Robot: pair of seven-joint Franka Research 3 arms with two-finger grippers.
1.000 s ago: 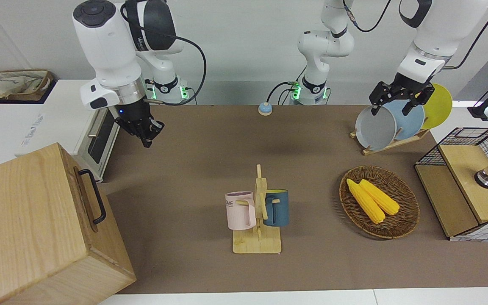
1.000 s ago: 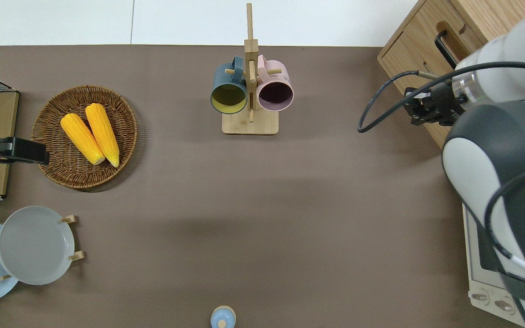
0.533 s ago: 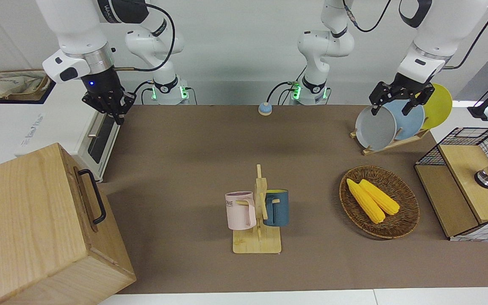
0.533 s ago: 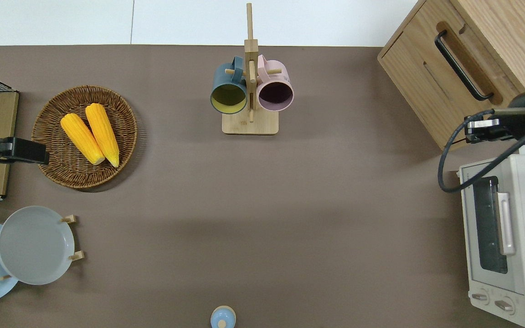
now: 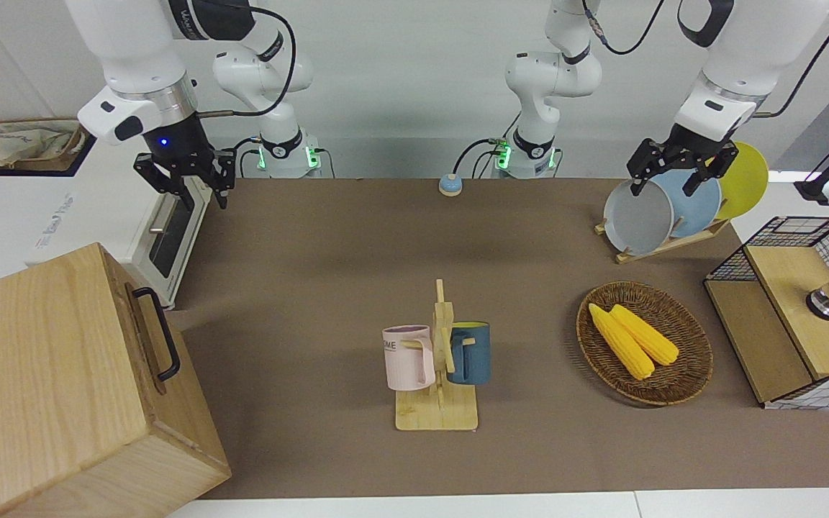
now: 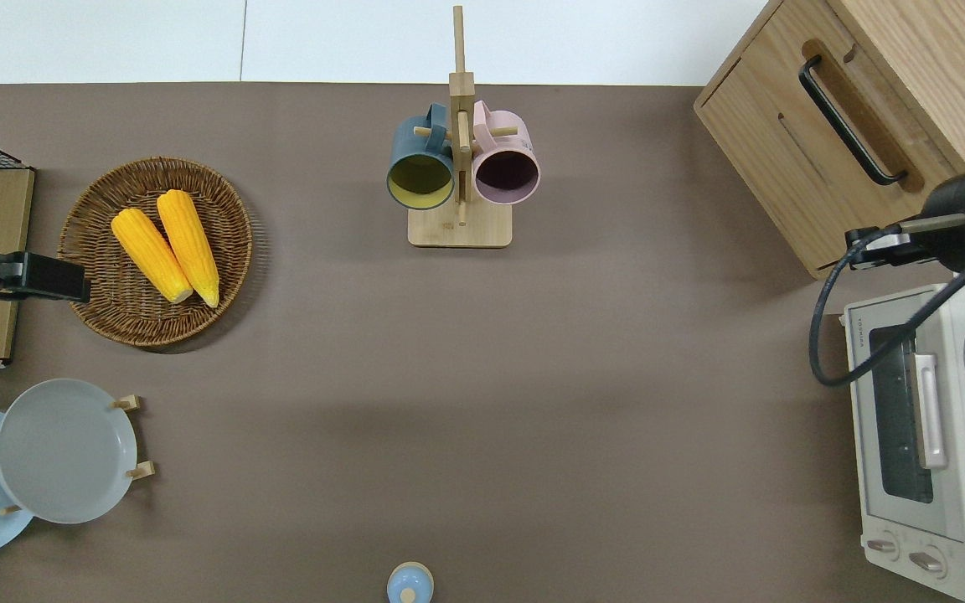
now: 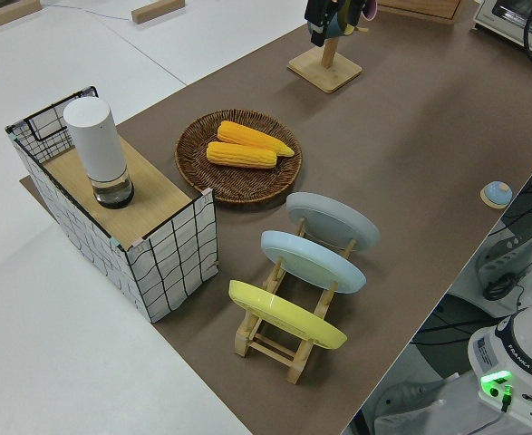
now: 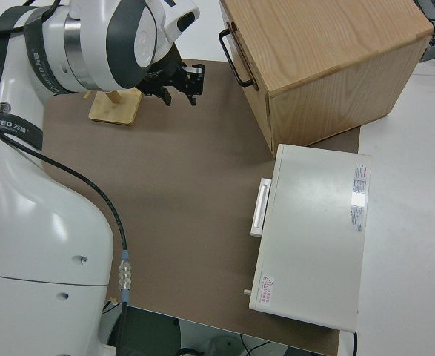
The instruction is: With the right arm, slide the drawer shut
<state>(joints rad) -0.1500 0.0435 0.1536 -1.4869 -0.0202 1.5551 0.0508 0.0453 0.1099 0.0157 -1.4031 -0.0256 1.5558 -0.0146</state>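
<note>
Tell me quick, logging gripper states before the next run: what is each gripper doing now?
Right gripper: open, holding nothing, raised clear of the drawer.
Left gripper: parked, open, holding nothing.

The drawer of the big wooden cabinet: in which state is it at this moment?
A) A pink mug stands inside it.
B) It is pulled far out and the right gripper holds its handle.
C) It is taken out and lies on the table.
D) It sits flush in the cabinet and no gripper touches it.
D: the drawer front lies flush with the cabinet face, and the right gripper is apart from it, with open fingers.
</note>
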